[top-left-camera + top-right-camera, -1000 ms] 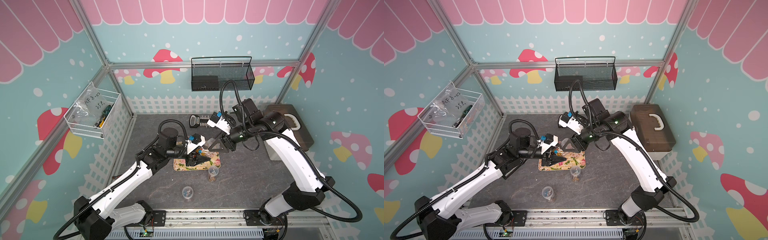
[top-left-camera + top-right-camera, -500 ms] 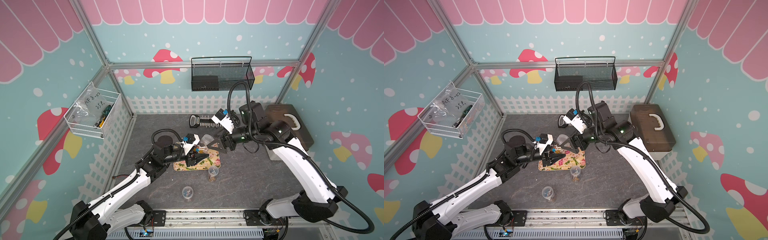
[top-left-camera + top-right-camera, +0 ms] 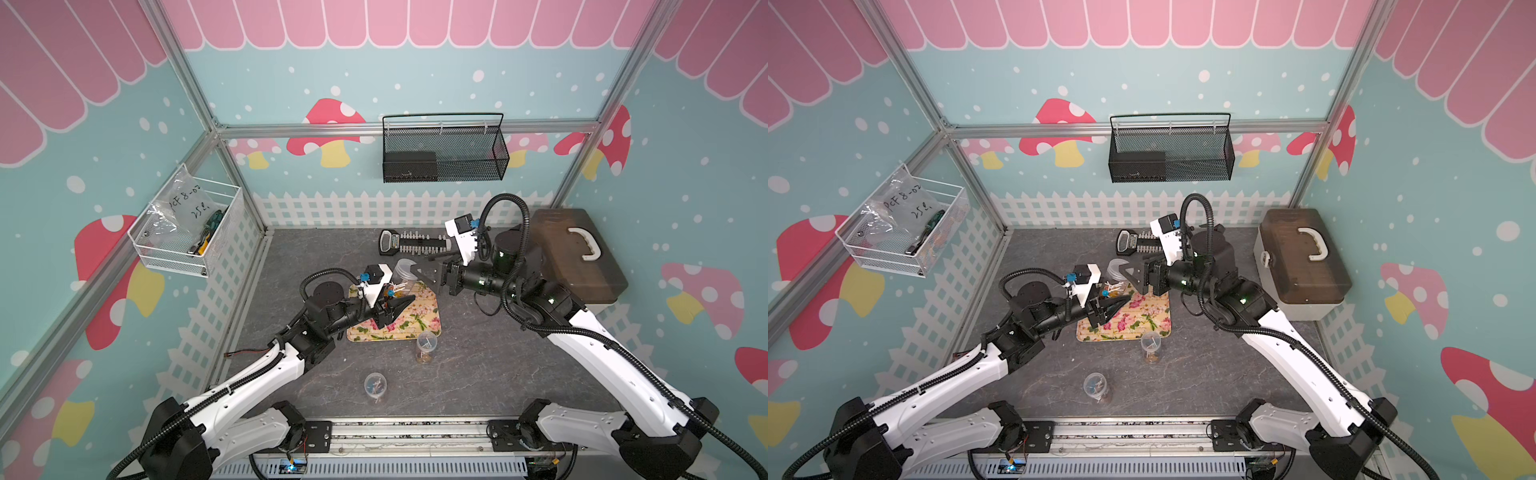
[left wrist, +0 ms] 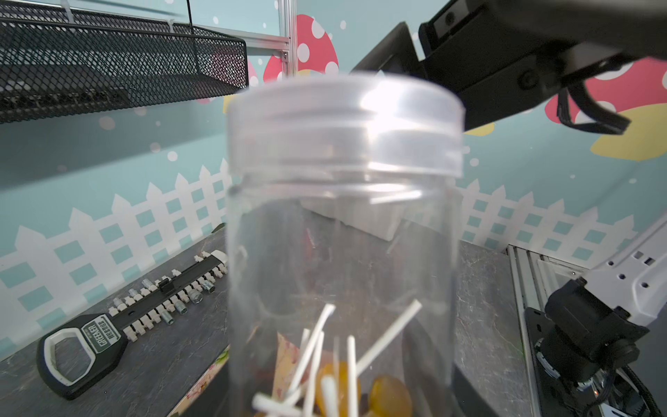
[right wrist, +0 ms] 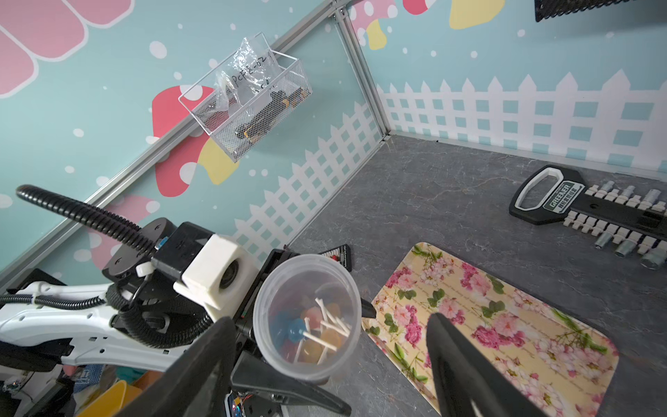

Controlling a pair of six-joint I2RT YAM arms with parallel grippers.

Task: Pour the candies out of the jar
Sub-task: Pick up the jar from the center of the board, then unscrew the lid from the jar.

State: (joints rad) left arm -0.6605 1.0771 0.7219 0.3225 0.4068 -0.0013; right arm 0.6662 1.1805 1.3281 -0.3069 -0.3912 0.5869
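- The left claw point(image 3: 398, 302) is clamped on the lower body of the jar point(image 4: 343, 224), with a dark finger on either side of the clear plastic.
- The right claw point(image 3: 424, 268) is spread wide and grips nothing. It is level with the jar's top and just beside it. In the right wrist view the jar shows between its two fingers point(image 5: 454, 361).
- The jar's translucent lid point(image 4: 344, 119) is on and uppermost.
- The candies point(image 5: 312, 332) lie heaped in the bottom of the jar. Blue and orange heads show, with thin white sticks crossing over them.
- In both top views the jar is at the far edge of the flowered tray point(image 3: 417, 322), which lies flat on the grey counter point(image 3: 478, 365).
- Two small clear jars stand on the counter nearer the front. One point(image 3: 427, 347) is just beside the tray's near edge and the other point(image 3: 375, 386) is well apart from it.
- A socket rail point(image 3: 415, 243) lies at the back of the counter.
- A brown case point(image 3: 582, 266) with a white handle sits behind the right arm.
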